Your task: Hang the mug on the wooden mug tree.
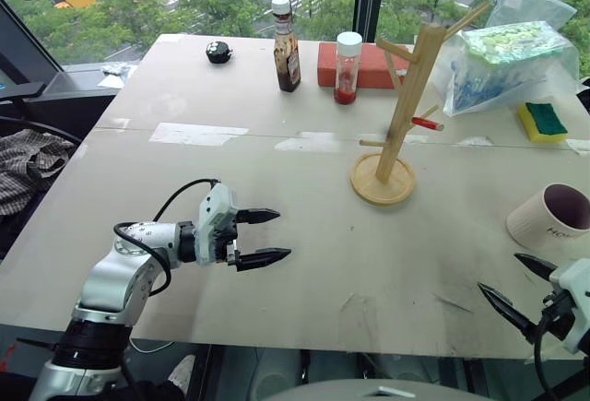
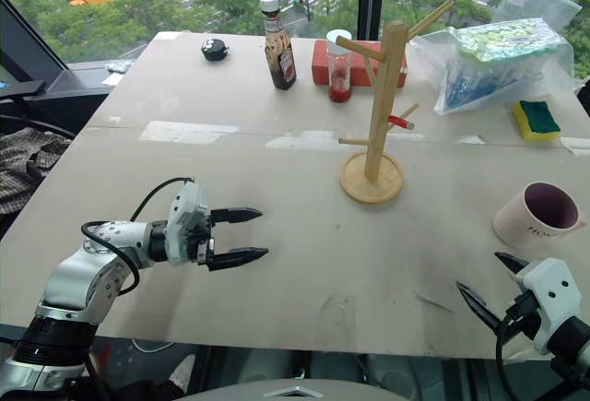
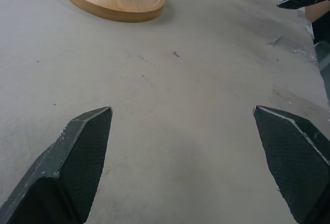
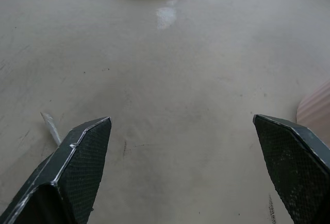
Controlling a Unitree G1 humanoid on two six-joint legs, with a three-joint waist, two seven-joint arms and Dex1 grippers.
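Your left gripper (image 1: 273, 236) hovers over the left half of the table (image 1: 304, 235), fingers spread wide and pointing toward the right, with nothing between them; the left wrist view confirms bare tabletop in the gap.

Along the far edge you have a small black object (image 1: 218, 52), then a brown sauce bottle (image 1: 287, 46) with a white cap, then a clear jar (image 1: 348, 68) with red contents standing just in front of a red brick-like block (image 1: 363, 64).

Right of centre stands the wooden mug tree (image 1: 398, 115), upright on its round base, pegs empty, one short peg red-tipped. Behind and to its right lies a clear plastic bag (image 1: 502, 64) with blue and green contents, and beside that a yellow-and-green sponge (image 1: 542, 122).

The mug (image 1: 551, 218) sits on the table near the right edge, well apart from the tree, tilted so its dark inside faces the camera. Your right gripper (image 1: 516, 288) is just in front of the mug, not touching it, fingers fully apart and empty.
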